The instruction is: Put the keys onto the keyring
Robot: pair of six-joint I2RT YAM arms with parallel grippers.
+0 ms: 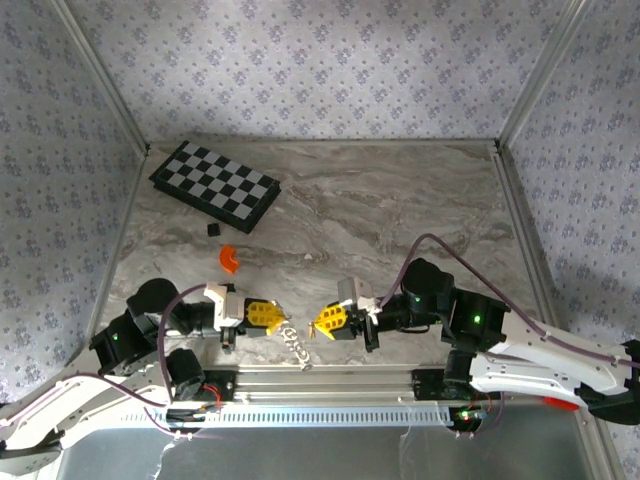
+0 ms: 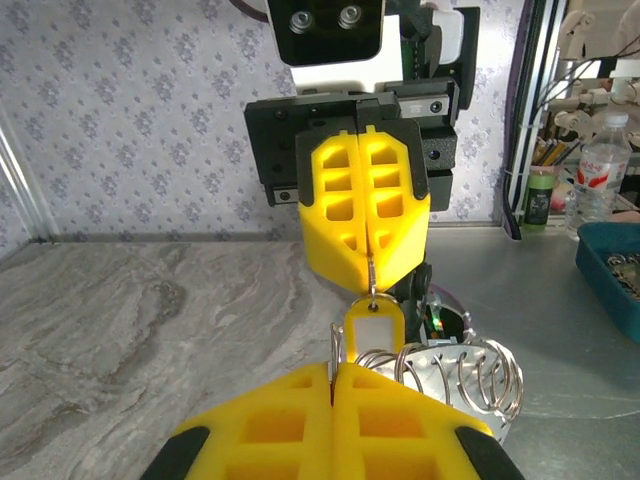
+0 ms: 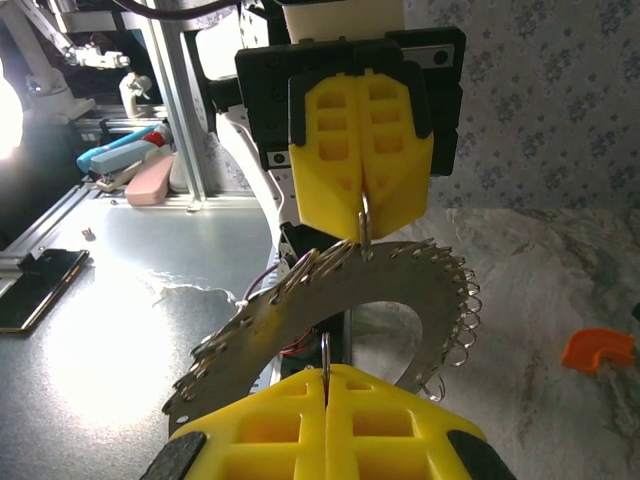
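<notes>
One silver gear-edged metal keyring (image 3: 400,285), frame centre, pinched by closed left gripper (image 1: 283,320). One small yellow key (image 2: 375,325) clamped in closed right gripper (image 1: 318,322). One orange plastic curve (image 1: 230,259).

Overhead view evenly lit, shadows soft. Right wrist view blows out at left, glare pooling on the metal bench (image 3: 110,330); right gripper (image 3: 325,385) perhaps slightly soft.

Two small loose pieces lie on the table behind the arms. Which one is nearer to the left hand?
The orange curved piece. It lies just behind the left hand; the small black piece lies farther back, beside the checkerboard.
</notes>
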